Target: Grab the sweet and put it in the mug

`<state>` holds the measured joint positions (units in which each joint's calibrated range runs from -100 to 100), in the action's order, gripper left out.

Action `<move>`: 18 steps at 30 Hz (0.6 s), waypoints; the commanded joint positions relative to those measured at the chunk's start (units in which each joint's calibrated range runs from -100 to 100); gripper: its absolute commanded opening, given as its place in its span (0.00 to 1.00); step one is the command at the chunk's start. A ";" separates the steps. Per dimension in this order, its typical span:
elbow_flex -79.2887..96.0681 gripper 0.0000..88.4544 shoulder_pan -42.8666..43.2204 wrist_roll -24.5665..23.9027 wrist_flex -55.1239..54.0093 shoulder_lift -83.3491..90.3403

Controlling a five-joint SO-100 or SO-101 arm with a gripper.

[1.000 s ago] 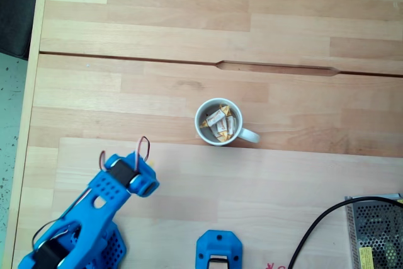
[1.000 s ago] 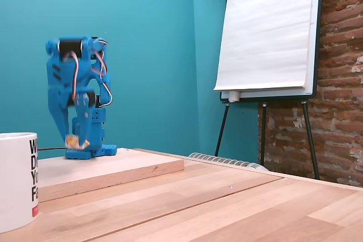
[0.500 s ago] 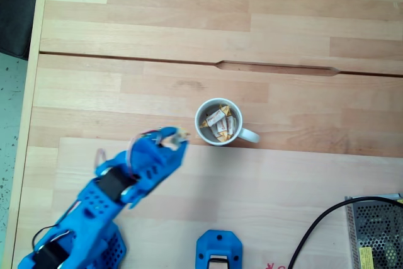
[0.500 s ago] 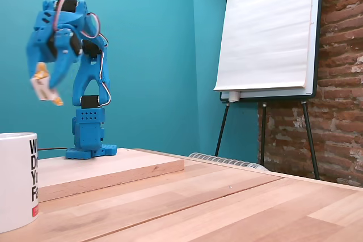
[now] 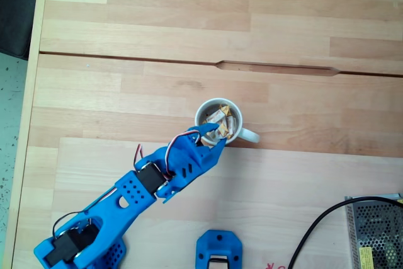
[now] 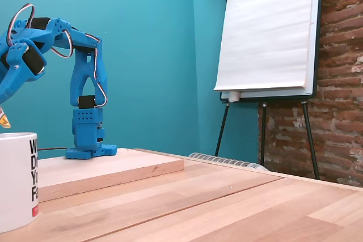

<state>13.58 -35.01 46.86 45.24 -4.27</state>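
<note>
The white mug (image 5: 203, 110) stands mid-table with its handle to the right, and several cream and yellow sweets (image 5: 224, 120) lie inside it. My blue gripper (image 5: 213, 131) reaches from the lower left to the mug's near rim, shut on one sweet (image 5: 221, 132). From the side, the mug (image 6: 16, 179) sits at the left edge. The gripper (image 6: 3, 114) hangs just above its rim, and a yellow twisted end of the held sweet (image 6: 4, 122) pokes out below. The frame edge cuts off the fingers there.
A second blue robot base (image 5: 218, 251) sits at the bottom edge. A black cable (image 5: 313, 230) and a metal power supply (image 5: 374, 231) lie at the bottom right. The arm's base (image 6: 88, 134) stands on a raised board. A flipchart easel (image 6: 266, 32) stands behind the table.
The arm has swung from the lower left, lifted the sweet high and stretched out towards the mug. The held sweet now hangs over the mug's rim.
</note>
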 commanded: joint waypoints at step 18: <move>6.58 0.15 2.33 -2.49 -1.21 6.94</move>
<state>17.88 -34.86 44.52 44.91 -3.72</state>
